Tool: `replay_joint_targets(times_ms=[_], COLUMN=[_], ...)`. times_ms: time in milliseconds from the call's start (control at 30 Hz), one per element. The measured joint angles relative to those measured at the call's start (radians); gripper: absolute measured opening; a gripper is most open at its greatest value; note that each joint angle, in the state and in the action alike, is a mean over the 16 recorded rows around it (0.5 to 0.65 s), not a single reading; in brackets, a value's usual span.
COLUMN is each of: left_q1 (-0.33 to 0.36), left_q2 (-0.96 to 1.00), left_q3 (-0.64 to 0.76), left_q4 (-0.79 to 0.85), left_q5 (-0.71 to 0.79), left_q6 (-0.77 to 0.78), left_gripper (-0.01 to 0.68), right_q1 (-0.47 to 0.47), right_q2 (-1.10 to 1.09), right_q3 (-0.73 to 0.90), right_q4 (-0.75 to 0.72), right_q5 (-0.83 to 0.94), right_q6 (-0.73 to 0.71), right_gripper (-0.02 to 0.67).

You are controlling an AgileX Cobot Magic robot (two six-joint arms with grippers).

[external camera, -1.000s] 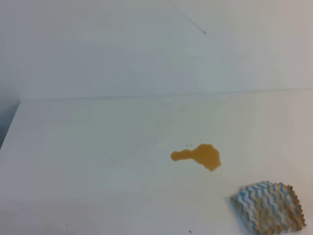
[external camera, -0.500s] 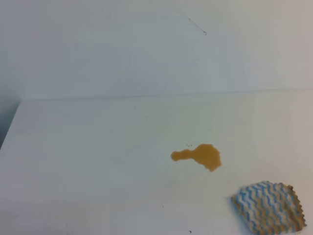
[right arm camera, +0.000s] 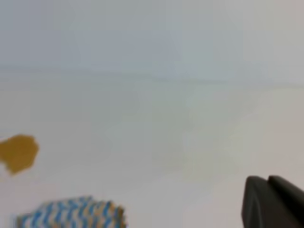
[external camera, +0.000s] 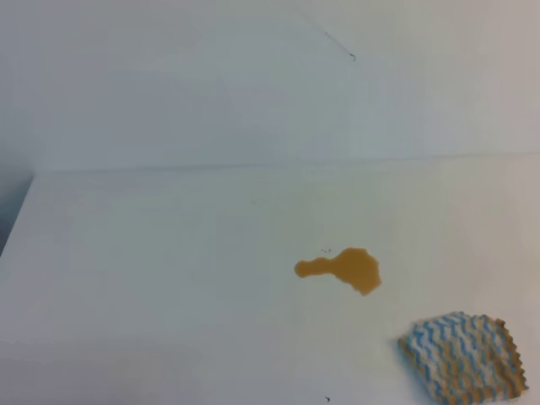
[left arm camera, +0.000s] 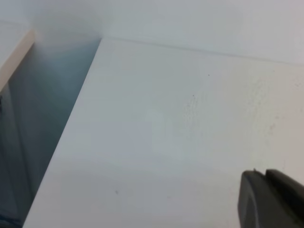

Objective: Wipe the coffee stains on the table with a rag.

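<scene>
The rag (external camera: 462, 356) lies flat on the table (external camera: 152, 270), near the coffee stains (external camera: 342, 269); it looks light and limp, best pinched at a serrated edge. Whether either gripper's fingers are spread or closed cannot be told.

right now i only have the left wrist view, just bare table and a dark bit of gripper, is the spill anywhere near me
Observer: No. In the high view the coffee stains sit right of the table's middle.
Operator: where's the rag
Observer: The rag lies flat at the near right corner, apart from the blotch.
Operator: can the right arm see them
Observer: Yes, the right wrist view shows the blotch at its left edge and the rag at the bottom left.
</scene>
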Motion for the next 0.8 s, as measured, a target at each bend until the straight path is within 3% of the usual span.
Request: replay_joint_targets(times_ms=[467, 800], left_q1=[0.0, 0.0], left_q2=[0.0, 0.0], left_q3=[0.0, 0.0], left_q4=[0.0, 0.0], left_q5=[0.0, 0.0], left_q6=[0.0, 0.0], left_gripper=[-0.001, -0.001], right_q1=[0.124, 0.226], right_q2=[0.732, 1.084], right_q3=[-0.017, -0.033], right_q4=[0.527, 0.637], right_q5=[-0.05, -0.109], right_q6=[-0.482, -0.58], right_gripper=[-0.003, -0.002])
